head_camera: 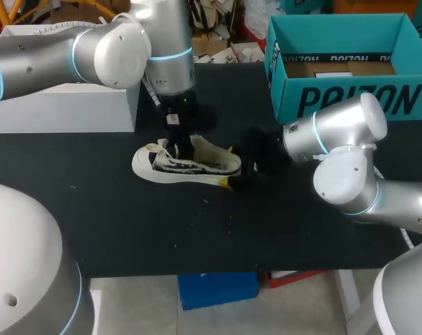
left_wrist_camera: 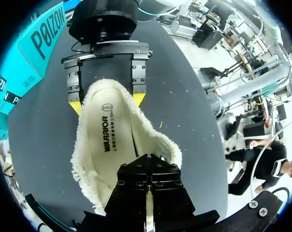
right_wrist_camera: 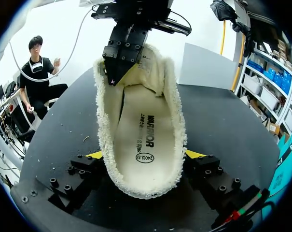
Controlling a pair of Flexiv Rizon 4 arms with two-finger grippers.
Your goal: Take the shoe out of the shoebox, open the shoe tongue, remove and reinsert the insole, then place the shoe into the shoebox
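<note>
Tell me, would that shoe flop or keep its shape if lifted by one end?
Probably soft up top: the shoe has a fleecy lining with wavy edges. The sole likely stays stiffer; it lies flat on the table. It seems unlikely to roll, and the right end effector grips its heel from both sides.

Shoe (head_camera: 186, 165) on table (head_camera: 197, 230), left pincer (head_camera: 184, 146) at its tongue, right pincer (right_wrist_camera: 143, 155) at heel, shoebox (head_camera: 350, 101) behind right.
</note>
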